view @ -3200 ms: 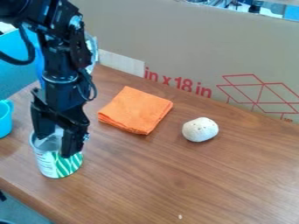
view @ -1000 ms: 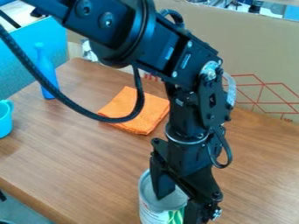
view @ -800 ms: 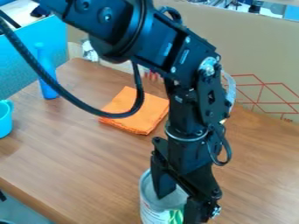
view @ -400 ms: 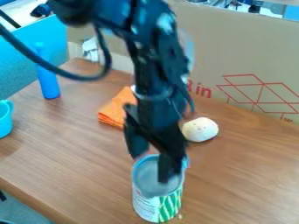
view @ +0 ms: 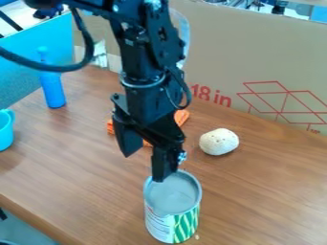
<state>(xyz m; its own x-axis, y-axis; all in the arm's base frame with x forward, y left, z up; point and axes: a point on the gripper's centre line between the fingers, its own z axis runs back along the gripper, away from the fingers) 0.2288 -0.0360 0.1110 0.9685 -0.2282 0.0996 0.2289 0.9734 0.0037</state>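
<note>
We note fingers (view: 162,165) wide, empty; can (view: 172,210) just below them. Sideways drift could topple it, one fingertip hanging at its rim.

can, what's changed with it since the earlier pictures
The can moved from the left of the table to nearer the middle and closer to the camera. The pincer, around its wall before, has let go and lifted, now open above its far rim. The white lump, orange cloth and blue cup stayed put.

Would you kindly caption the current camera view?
Open black gripper by the rim of an upright can on a wooden table.
</note>
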